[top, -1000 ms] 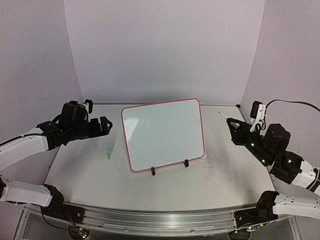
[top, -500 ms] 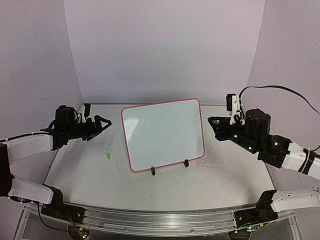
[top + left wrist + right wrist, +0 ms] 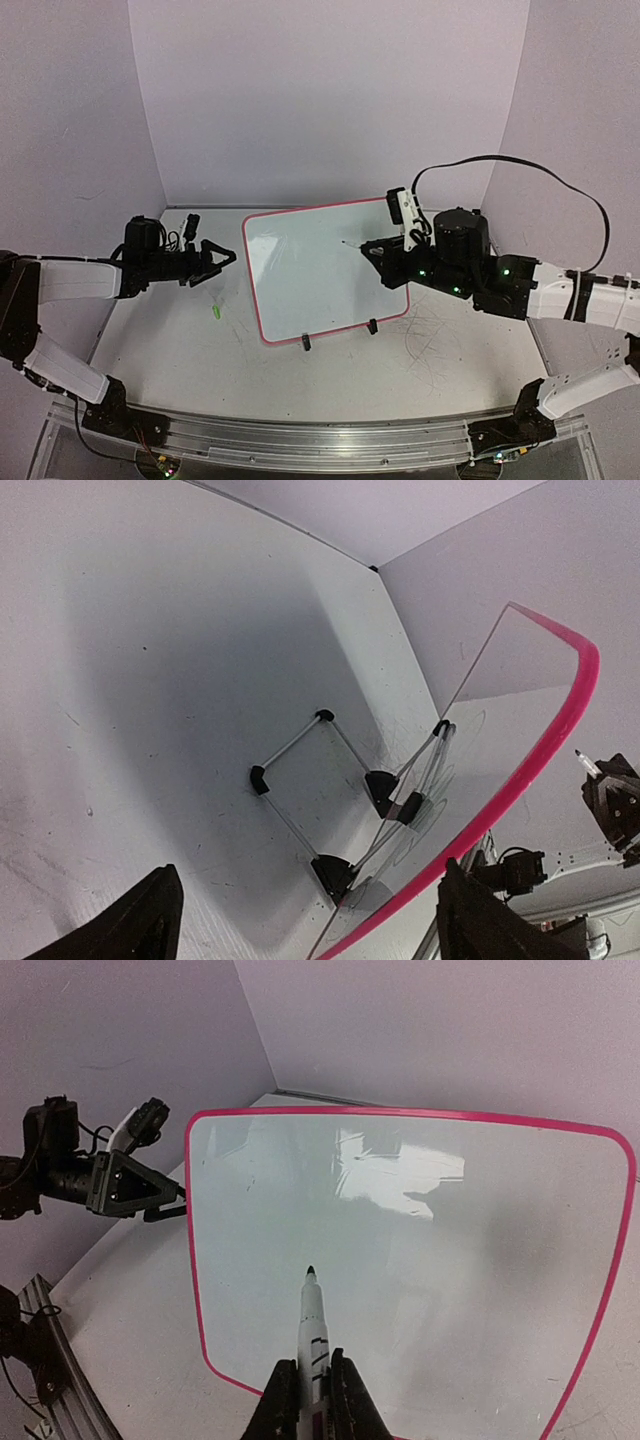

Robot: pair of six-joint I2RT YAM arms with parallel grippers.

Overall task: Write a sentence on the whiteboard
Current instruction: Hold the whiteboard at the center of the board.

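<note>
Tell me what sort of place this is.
Probably a lab robot-testing booth: plain lilac walls close in a scribbled white table, a left arm and right arm are bolted to a metal rail at its edge, and a whiteboard and marker serve as props.

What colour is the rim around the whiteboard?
Pink-red; the whiteboard shows it best in the right wrist view.

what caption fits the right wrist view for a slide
Right claw holds a marker, tip pointed at the blank whiteboard
</note>
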